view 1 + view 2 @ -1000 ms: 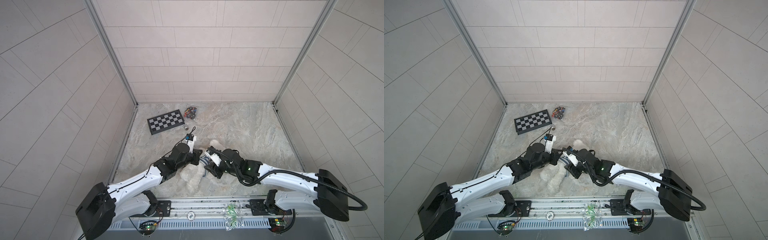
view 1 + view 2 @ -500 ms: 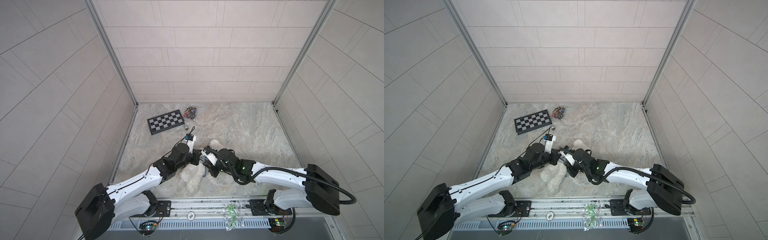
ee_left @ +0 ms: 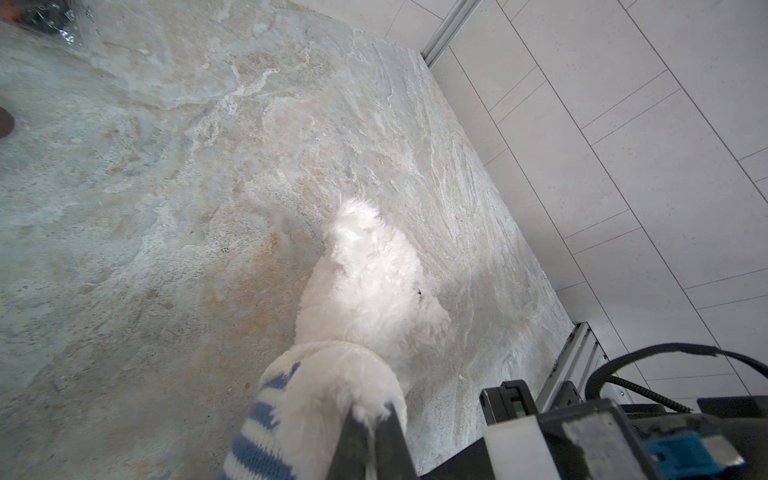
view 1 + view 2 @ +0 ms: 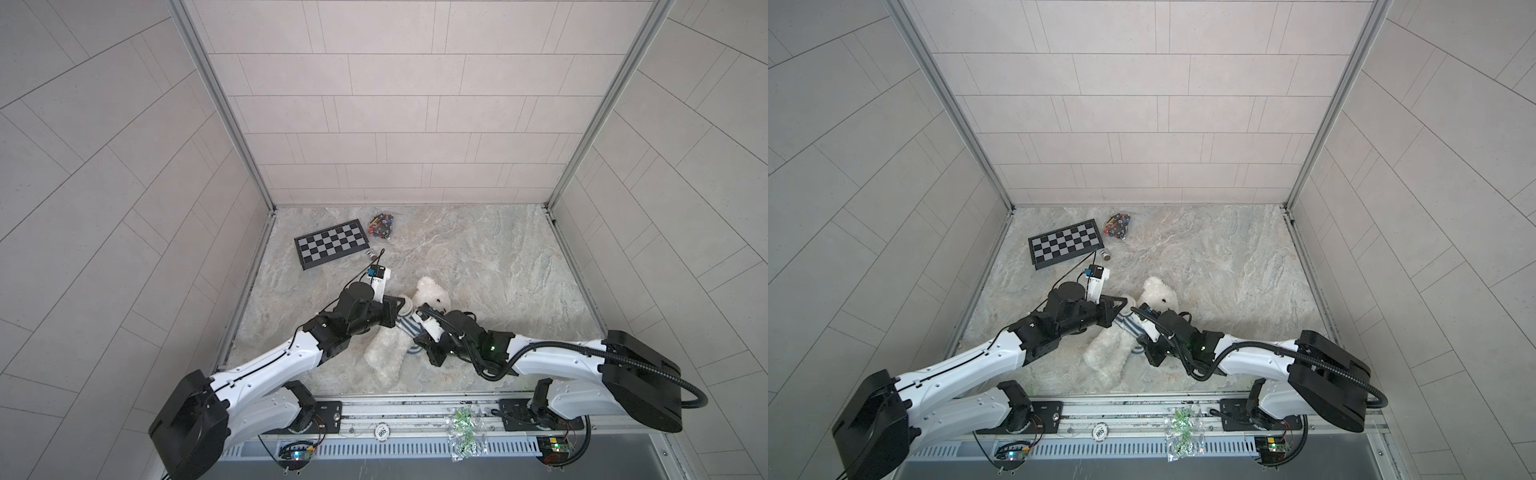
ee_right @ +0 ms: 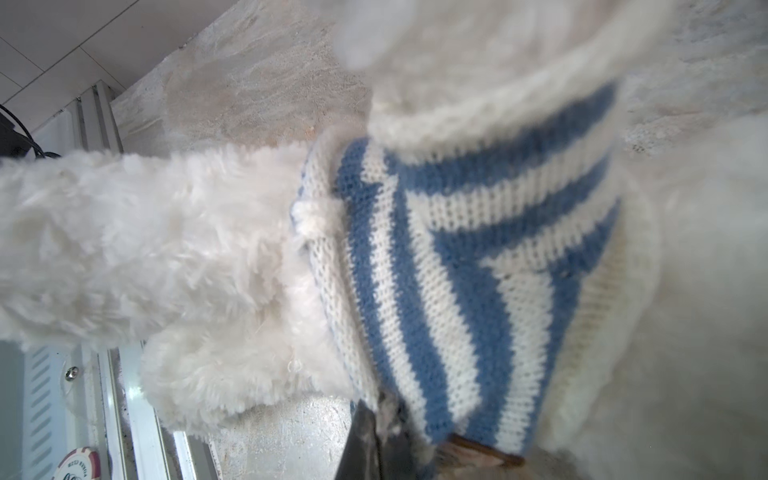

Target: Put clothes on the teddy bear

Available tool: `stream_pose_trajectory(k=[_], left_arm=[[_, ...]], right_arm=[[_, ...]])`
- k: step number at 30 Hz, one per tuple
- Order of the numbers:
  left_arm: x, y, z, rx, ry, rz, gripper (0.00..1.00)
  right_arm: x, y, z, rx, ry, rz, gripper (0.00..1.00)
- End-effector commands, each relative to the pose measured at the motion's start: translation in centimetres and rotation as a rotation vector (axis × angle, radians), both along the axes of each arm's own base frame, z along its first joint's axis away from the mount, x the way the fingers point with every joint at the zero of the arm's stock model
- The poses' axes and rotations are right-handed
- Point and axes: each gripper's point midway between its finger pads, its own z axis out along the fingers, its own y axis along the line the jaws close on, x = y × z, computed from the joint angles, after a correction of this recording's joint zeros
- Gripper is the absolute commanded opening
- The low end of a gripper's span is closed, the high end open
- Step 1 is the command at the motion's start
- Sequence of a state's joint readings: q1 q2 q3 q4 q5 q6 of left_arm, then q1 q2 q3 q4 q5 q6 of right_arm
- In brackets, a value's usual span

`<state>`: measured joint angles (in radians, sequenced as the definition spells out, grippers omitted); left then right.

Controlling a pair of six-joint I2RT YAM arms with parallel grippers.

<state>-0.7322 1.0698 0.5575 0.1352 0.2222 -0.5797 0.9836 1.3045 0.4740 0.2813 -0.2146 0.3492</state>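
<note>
The white fluffy teddy bear [image 4: 432, 293] [image 4: 1158, 297] lies on its back mid-table, head toward the far wall. A blue-and-white striped shirt [image 4: 409, 326] [image 4: 1133, 326] [image 5: 457, 270] covers its chest. In the left wrist view one paw [image 3: 345, 386] pokes out of a striped sleeve [image 3: 257, 432], and my left gripper [image 3: 372, 411] [image 4: 400, 309] is shut on the paw's fur. My right gripper [image 5: 384, 409] [image 4: 420, 337] is shut on the shirt's lower hem, beside the bare furry legs [image 5: 145, 241]. A brown badge [image 5: 478, 451] shows at the shirt's edge.
A folded chessboard [image 4: 330, 249] lies at the back left, with a bag of small colourful pieces [image 4: 382, 222] and a small metal cylinder [image 4: 370, 252] beside it. A clear bag with green bits [image 4: 463, 432] and a poker chip [image 4: 381, 432] sit on the front rail.
My right gripper has closed its jaws onto the shirt's hem, and its arm has shifted slightly toward the bear. The left gripper has kept its hold and place.
</note>
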Motion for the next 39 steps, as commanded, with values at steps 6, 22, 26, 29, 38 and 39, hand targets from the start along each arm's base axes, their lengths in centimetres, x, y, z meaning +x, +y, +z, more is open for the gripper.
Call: stream_pose_trajectory(k=[6,22,26,29,38,39], left_arm=[[1.6,-0.5,5.3,-0.089,-0.108,0.013,0.0],[1.5,-0.5,3.5,-0.061,-0.082,0.007,0.0],[1.7,0.0,2.3,-0.037,-0.066,0.012,0.0],[1.8,0.4,1.6,-0.028,-0.053,0.004,0.0],[2.5,0.0,-0.8,0.052,-0.021,-0.047,0.0],[2.6,-0.1,-0.9,0.052,-0.018,-0.047,0.0]], right_arm=[[-1.7,-0.2,-2.4,-0.014,0.108,0.014,0.0],[-0.2,1.8,4.8,0.143,-0.025,0.024,0.05],[0.2,1.5,6.2,0.14,-0.048,0.006,0.21],[0.8,-0.5,6.5,0.131,-0.067,-0.069,0.33],[2.1,-5.7,3.7,0.064,-0.023,-0.235,0.39],[2.3,-5.6,3.4,0.055,-0.024,-0.235,0.39]])
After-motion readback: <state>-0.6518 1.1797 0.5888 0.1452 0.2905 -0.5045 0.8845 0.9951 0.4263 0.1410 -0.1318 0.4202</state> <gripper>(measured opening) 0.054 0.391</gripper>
